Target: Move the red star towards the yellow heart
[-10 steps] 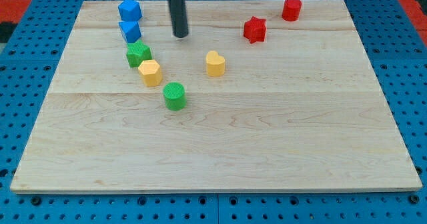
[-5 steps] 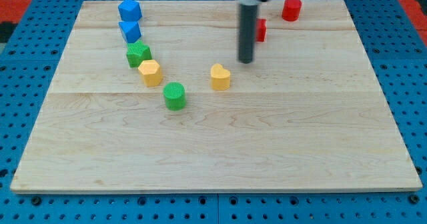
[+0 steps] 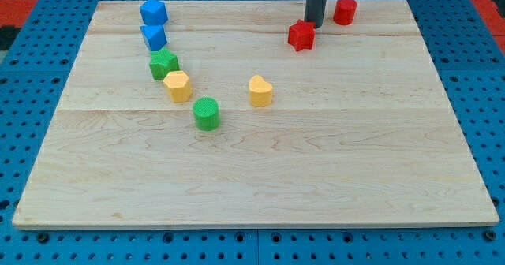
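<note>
- The small red star-shaped block [image 3: 301, 35] sits near the top of the pale wooden bench [image 3: 331, 162], right of centre, flat on the boards and apart from every other block.
- The arm carries no claw at all, so there is nothing to open or close; it ends in a straight dark rod, and my tip [image 3: 315, 25] stands just above and to the right of the star, close against its upper right corner. Whether the two actually touch cannot be told from here.
- The small yellow heart-shaped block [image 3: 260, 91] lies down and to the left of the star, well apart from it, with bare wood between the two.
- That line is the one that counts: tip, star and heart run almost straight from upper right to lower left, with the star in the middle, so a push along it looks likely to send the star towards the heart.
- A red cylinder-like block [image 3: 344, 10] stands to the right of the tip, behind the push and seemingly out of harm's way.
- Far to the left, two blue blocks [image 3: 153, 13] [image 3: 154, 37], a green block [image 3: 164, 63], a yellow hexagon-like block [image 3: 178, 85] and a green cylinder [image 3: 207, 113] trail down the bench, well away from the star's path.
</note>
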Robot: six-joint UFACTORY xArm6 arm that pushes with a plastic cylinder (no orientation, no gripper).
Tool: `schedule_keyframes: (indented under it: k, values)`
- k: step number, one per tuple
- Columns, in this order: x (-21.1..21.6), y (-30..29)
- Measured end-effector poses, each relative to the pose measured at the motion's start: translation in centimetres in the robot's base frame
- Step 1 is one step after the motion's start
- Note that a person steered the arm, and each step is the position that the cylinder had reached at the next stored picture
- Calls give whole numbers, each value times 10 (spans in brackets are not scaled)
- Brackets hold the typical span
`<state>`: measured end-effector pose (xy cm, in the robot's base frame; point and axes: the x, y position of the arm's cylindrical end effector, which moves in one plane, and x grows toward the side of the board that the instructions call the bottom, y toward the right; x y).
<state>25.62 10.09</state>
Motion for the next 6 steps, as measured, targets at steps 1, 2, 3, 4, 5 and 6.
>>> schedule_keyframes:
  k: [1, 2, 3, 4, 5, 6]
  values:
    - [8, -15]
    - [9, -47]
    - [30, -49]
    - [52, -49]
    - [66, -49]
    - [16, -38]
